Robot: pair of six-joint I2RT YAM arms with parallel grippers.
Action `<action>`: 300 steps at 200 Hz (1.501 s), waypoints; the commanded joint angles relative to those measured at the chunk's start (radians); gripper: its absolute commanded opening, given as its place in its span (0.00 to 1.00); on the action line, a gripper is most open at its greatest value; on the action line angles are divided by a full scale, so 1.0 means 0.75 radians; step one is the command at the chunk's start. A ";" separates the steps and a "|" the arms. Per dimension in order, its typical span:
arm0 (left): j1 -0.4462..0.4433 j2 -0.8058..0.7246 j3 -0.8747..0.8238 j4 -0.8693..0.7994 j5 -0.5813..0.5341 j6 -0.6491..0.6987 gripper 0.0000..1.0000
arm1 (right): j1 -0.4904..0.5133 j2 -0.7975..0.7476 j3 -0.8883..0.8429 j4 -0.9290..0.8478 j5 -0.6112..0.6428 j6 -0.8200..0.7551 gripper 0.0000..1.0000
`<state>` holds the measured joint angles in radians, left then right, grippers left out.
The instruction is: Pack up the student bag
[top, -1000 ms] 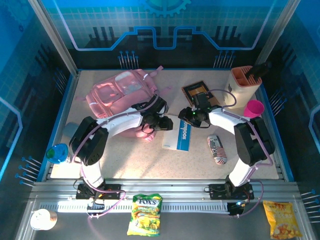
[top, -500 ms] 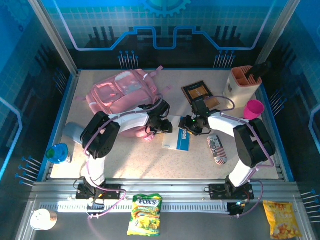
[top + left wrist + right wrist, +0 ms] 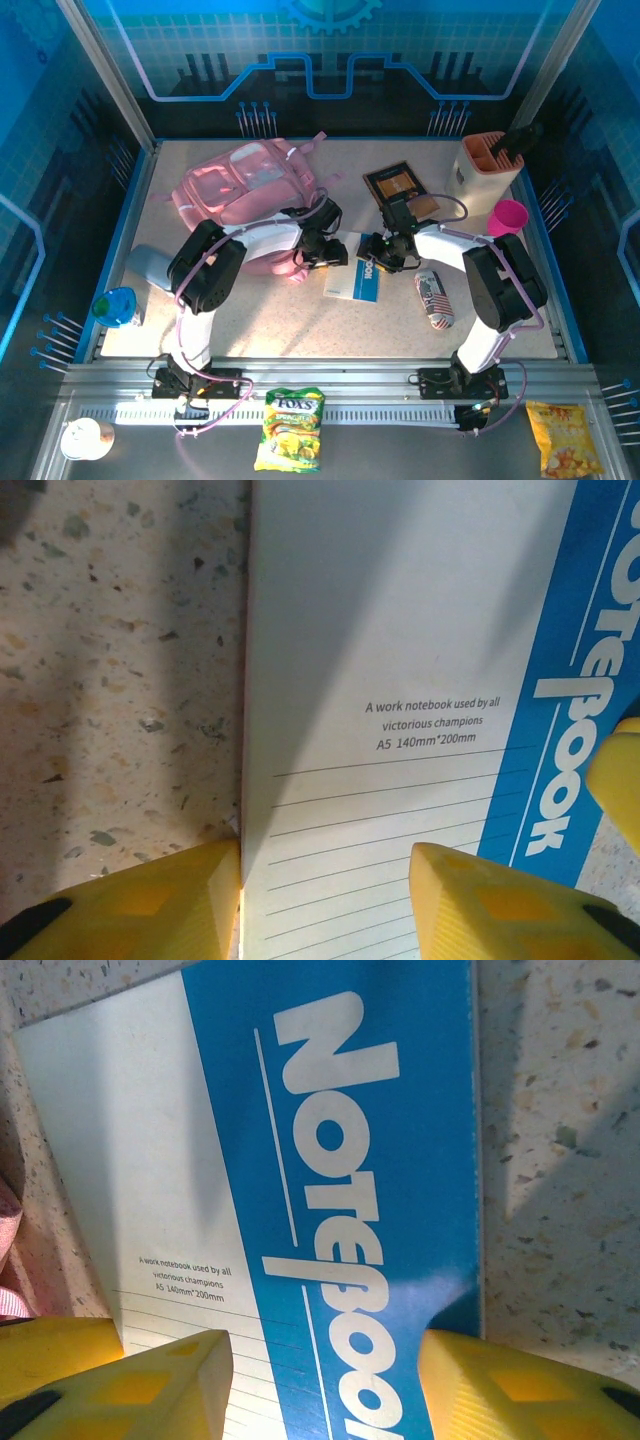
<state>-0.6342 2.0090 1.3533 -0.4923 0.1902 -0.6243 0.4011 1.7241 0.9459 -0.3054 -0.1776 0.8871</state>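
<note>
Two white robot arms reach inward over a speckled tabletop (image 3: 250,320) inside a blue-lit enclosure, and they meet at a blue-and-white notebook (image 3: 352,279) lying flat near the middle. The student bag (image 3: 245,185), a large soft pink backpack, lies on the far left part of the tabletop with the left arm stretched across its near side. A fold of its pink fabric sits just beside the notebook's corner. The left end effector (image 3: 325,890) hangs low over the notebook's left edge, released and gripping nothing. Its yellow fingers (image 3: 170,905) are spread apart, one above the bare tabletop at the edge and the other above the white, lined cover. The right end effector (image 3: 325,1385) is also released. Its fingers (image 3: 520,1390) are parted over the blue band printed "Notebook", the outer one where the cover meets the tabletop. I cannot tell whether any finger touches the cover. To the right of the notebook lies a small pencil case with a stars-and-stripes pattern. Farther back are a brown book (image 3: 400,187), a pink cup (image 3: 507,216) and a cream-and-orange holder (image 3: 487,160) in the far right corner. On the metal rail in front of the arms lie a yellow-green sweets bag (image 3: 290,428) and a yellow snack packet (image 3: 563,437).
</note>
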 commanded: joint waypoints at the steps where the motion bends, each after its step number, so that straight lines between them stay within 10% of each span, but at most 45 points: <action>1: 0.019 0.029 0.065 -0.037 0.182 -0.012 0.47 | 0.012 0.047 -0.023 -0.025 -0.022 0.021 0.54; 110: 0.098 -0.077 0.033 0.036 0.544 -0.094 0.28 | 0.007 0.053 -0.040 -0.015 0.008 0.063 0.52; 235: 0.122 -0.126 0.104 -0.080 0.425 -0.029 0.00 | -0.025 -0.155 -0.165 0.206 -0.049 0.164 0.52; 300: 0.285 -0.452 0.000 0.035 0.302 -0.046 0.00 | -0.039 -0.374 -0.277 0.629 -0.177 0.329 0.72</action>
<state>-0.4801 1.8023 1.3941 -0.5167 0.4690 -0.6556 0.3786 1.4815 0.7532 0.0074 -0.2501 1.0622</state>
